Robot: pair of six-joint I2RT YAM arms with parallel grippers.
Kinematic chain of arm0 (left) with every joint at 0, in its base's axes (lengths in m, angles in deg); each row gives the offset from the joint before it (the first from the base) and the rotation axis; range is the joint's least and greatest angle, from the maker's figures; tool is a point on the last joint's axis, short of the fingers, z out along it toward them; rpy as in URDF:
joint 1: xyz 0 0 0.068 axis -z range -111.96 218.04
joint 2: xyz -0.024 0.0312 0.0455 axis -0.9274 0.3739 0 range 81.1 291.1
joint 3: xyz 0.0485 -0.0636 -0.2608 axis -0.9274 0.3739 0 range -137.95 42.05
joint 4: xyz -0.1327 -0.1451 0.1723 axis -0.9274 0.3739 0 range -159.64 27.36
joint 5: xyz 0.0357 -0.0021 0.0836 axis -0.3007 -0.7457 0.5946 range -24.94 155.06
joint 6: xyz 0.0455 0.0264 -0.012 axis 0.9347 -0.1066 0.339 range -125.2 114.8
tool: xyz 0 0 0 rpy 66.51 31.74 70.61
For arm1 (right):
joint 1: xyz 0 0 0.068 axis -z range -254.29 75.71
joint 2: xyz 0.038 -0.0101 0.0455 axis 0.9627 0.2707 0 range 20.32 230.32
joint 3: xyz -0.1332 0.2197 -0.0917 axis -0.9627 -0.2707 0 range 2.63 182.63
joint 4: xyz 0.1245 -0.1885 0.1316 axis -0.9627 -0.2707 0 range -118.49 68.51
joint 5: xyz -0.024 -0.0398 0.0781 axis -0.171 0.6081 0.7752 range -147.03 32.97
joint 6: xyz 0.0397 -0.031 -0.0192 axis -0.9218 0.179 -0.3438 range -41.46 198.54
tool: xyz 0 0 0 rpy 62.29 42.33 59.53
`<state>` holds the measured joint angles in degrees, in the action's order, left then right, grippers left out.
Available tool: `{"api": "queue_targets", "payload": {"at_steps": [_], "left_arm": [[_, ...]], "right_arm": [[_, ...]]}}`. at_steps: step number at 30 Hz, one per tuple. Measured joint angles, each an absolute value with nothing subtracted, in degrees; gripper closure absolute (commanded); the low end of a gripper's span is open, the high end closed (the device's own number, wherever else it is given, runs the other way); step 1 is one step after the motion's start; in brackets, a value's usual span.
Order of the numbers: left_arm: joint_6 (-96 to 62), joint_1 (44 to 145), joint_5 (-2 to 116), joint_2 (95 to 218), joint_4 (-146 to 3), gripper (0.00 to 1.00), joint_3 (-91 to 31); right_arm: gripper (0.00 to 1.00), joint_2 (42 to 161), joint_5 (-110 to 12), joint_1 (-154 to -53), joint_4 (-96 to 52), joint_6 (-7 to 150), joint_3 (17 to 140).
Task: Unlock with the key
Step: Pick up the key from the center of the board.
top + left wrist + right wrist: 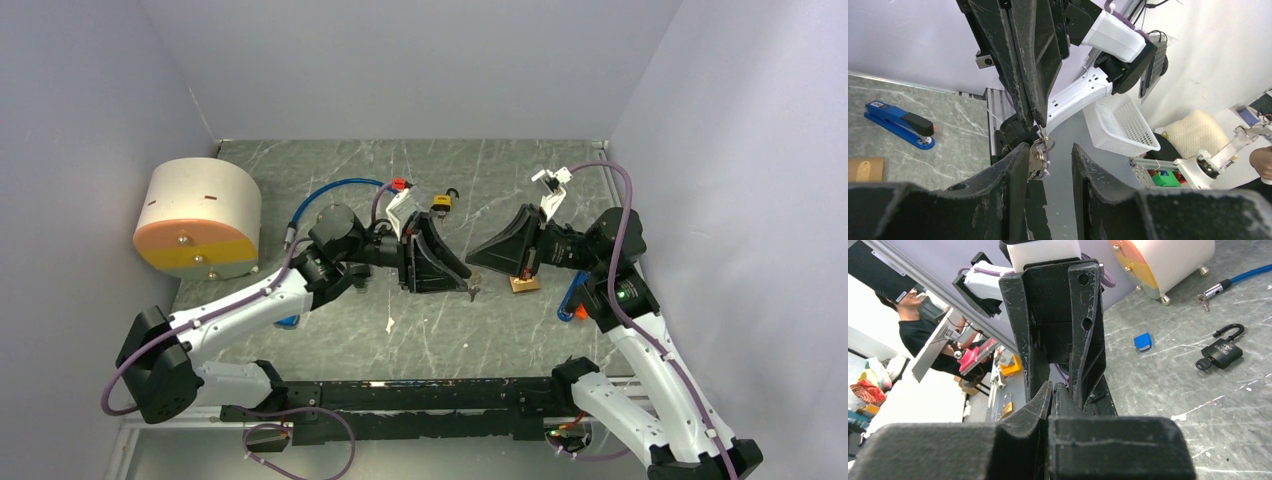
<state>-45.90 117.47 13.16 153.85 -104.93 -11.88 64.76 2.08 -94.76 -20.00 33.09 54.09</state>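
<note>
Both grippers meet above the table's middle. My right gripper (470, 264) (1053, 386) is shut, and in the left wrist view its fingertips pinch the ring of a silver key (1037, 159). The key (474, 291) hangs down against the inner face of one finger of my left gripper (469, 284) (1050, 150), whose jaws stand apart with a clear gap. A black padlock (1221, 351) (441, 203) with a yellow face lies on the table behind the left gripper, with another small key in its keyhole.
A brass padlock (524, 284) lies under the right arm. A white drum with an orange and yellow face (198, 218) stands at the left. A blue cable (330, 188) curves at the back, and a blue stapler (898, 122) lies at the right.
</note>
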Motion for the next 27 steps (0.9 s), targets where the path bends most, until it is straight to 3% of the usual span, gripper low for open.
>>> {"api": "queue_targets", "payload": {"at_steps": [9, 18, 23, 27], "left_arm": [[-48.2, 116.9, 14.0, 155.1, -105.3, 0.72, -11.9], [-56.0, 116.8, 15.6, 156.7, -109.7, 0.75, -11.9], [-58.1, 116.6, 16.1, 157.3, -110.3, 0.97, -11.9], [-58.7, 116.3, 16.0, 157.8, -110.4, 0.97, -11.9]], "right_arm": [[1.00, 64.8, 2.1, -94.8, -20.2, 33.5, 54.1], [1.00, 65.5, 2.0, -94.8, -21.5, 34.5, 54.1], [1.00, 66.0, 2.0, -94.9, -21.4, 34.6, 54.1], [1.00, 66.4, 1.9, -94.8, -21.4, 34.6, 54.0]]}}
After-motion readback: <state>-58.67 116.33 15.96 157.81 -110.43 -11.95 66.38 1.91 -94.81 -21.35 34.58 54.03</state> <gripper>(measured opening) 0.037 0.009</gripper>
